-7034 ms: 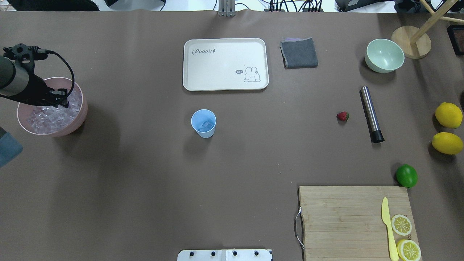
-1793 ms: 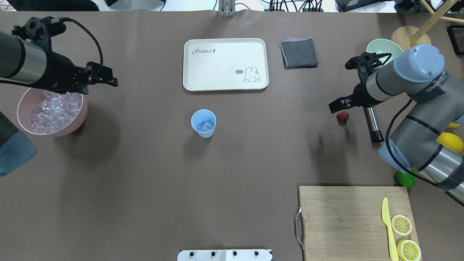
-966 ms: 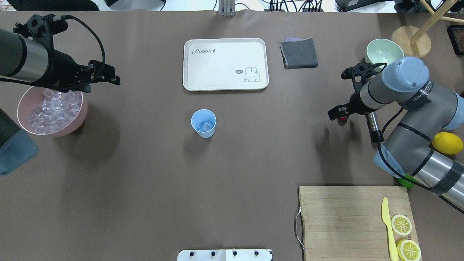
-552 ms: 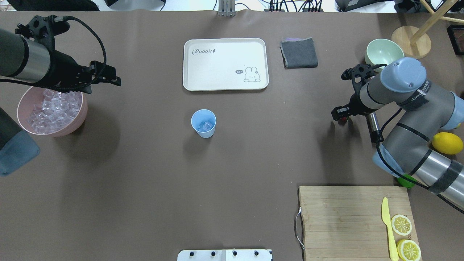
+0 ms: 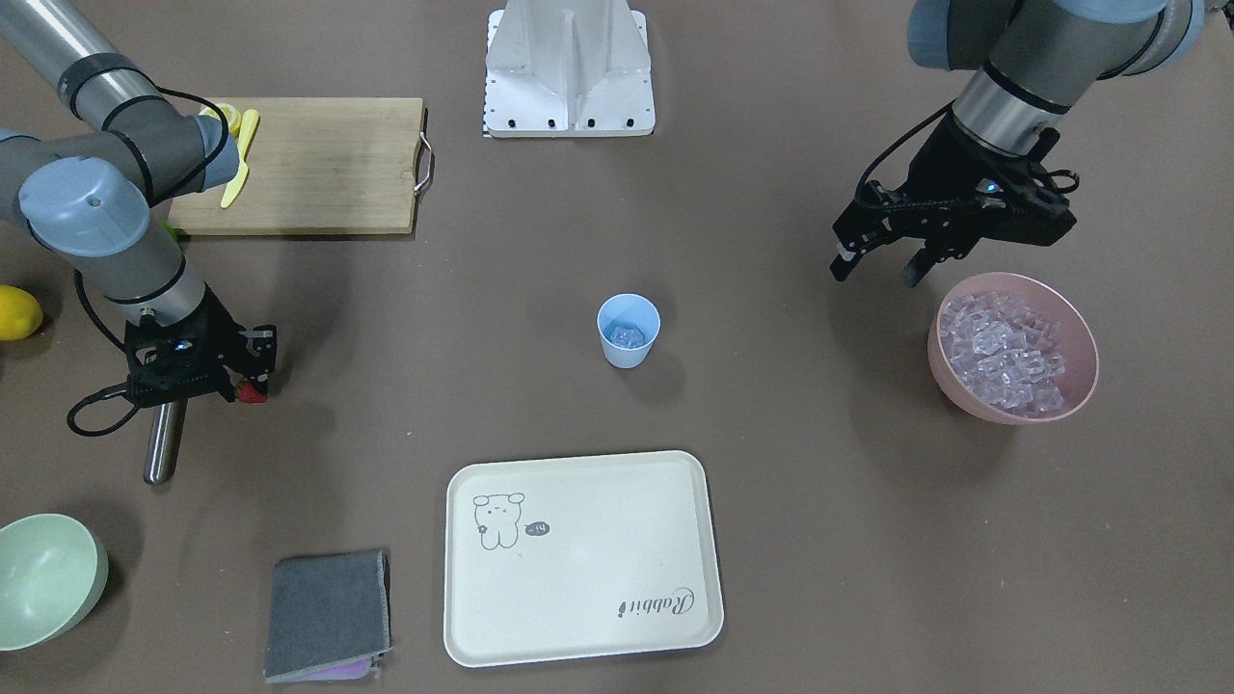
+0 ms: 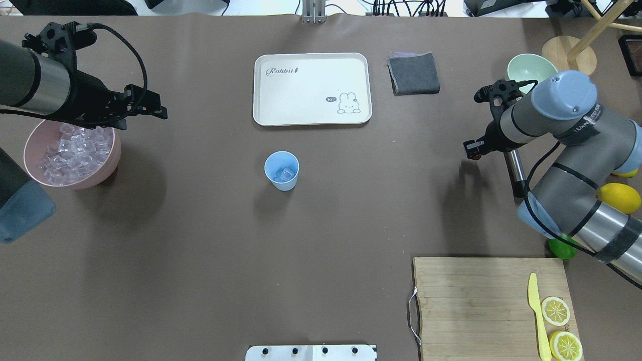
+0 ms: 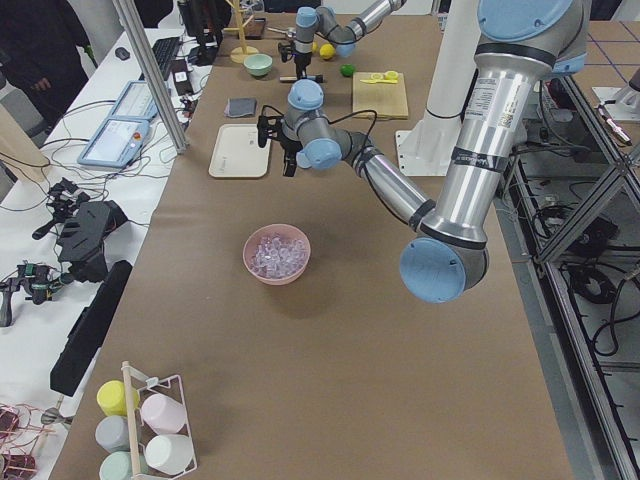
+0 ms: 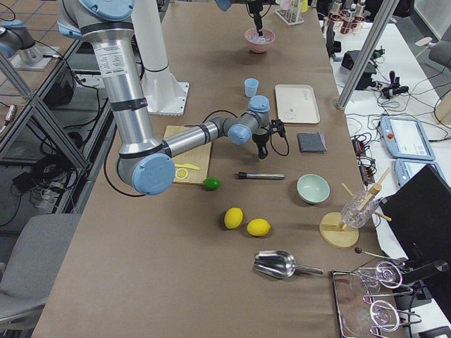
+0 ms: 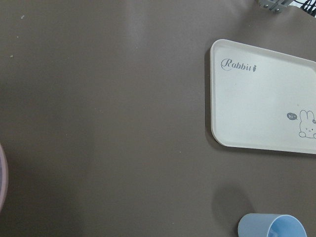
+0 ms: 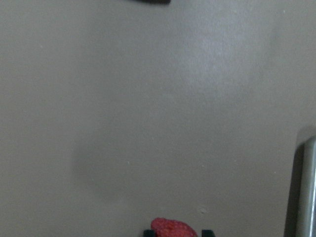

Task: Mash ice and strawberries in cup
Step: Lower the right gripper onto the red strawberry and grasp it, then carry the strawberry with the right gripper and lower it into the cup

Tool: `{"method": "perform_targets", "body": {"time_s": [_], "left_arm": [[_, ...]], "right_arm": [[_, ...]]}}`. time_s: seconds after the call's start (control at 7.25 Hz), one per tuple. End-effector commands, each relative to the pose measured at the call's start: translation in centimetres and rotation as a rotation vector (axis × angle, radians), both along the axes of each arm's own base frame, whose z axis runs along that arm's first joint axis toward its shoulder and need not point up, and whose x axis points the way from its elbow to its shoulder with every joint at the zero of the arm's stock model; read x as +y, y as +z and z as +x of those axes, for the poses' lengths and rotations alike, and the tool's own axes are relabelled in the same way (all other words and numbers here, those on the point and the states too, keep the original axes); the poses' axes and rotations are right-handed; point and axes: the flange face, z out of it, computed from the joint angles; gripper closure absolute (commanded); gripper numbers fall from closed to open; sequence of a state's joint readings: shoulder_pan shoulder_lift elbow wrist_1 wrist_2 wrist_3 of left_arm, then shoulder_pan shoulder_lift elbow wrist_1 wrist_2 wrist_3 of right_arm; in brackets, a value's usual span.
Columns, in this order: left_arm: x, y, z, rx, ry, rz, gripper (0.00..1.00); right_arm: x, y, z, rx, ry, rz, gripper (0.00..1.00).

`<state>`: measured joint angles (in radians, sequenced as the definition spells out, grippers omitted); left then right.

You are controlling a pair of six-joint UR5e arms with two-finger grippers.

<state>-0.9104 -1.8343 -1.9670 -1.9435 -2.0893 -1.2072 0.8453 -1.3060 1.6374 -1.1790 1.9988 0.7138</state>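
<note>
R gripper (image 6: 472, 151) had its jaws pinched in on the strawberry (image 10: 172, 228). Wrist view showed the red fruit between the two fingertips, just beside a metal rod (image 5: 162, 441). Couldn't tell whether the berry was clear of the table (image 6: 200, 250). L gripper (image 5: 875, 268) hung w/ jaws spread wide, nothing in them, just beside the rim of the pink bowl (image 5: 993, 413). Bowl was heaped w/ ice (image 5: 1003, 347). Blue cup (image 5: 629, 333) stood upright mid-table, well apart from both arms, w/ a few cubes in the bottom. Cream tray (image 5: 578, 578) lay near it, on the side away from the robot.
</note>
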Motion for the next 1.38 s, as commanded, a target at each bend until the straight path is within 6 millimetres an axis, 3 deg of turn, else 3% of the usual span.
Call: {"method": "perform_targets", "body": {"time_s": [0.0,0.14,0.28,0.41,0.55,0.69,0.83,1.1,1.24], "left_arm": [[0.0,0.3,-0.2,-0.003,-0.002,-0.004,0.03],[0.1,0.4,-0.2,-0.003,-0.003,-0.006,0.03],[0.1,0.7,-0.2,-0.007,-0.004,-0.009,0.03],[0.0,0.7,-0.2,-0.008,-0.006,-0.01,0.03],[0.0,1.0,-0.2,-0.011,-0.006,-0.014,0.03],[0.0,1.0,-0.2,-0.011,-0.006,-0.014,0.03],[-0.1,1.1,-0.3,-0.014,-0.008,-0.016,0.03],[-0.1,1.3,-0.2,-0.016,-0.008,-0.018,0.03],[-0.3,1.5,-0.1,-0.019,-0.008,-0.023,0.03]], "right_arm": [[-0.3,-8.2,3.2,-0.111,0.038,0.109,1.0],[-0.8,-14.1,2.6,-0.194,0.048,0.149,1.0],[-0.3,-19.7,0.0,-0.298,0.098,0.089,1.0],[1.7,-25.0,-4.3,-0.378,0.095,0.052,1.0],[4.4,-27.5,-8.2,-0.398,0.099,0.078,1.0],[7.4,-28.8,-12.2,-0.396,0.09,0.119,1.0],[9.0,-29.7,-14.8,-0.393,0.087,0.141,1.0],[9.3,-31.6,-20.4,-0.352,0.131,0.18,1.0],[9.7,-31.4,-21.1,-0.346,0.125,0.178,1.0]]}}
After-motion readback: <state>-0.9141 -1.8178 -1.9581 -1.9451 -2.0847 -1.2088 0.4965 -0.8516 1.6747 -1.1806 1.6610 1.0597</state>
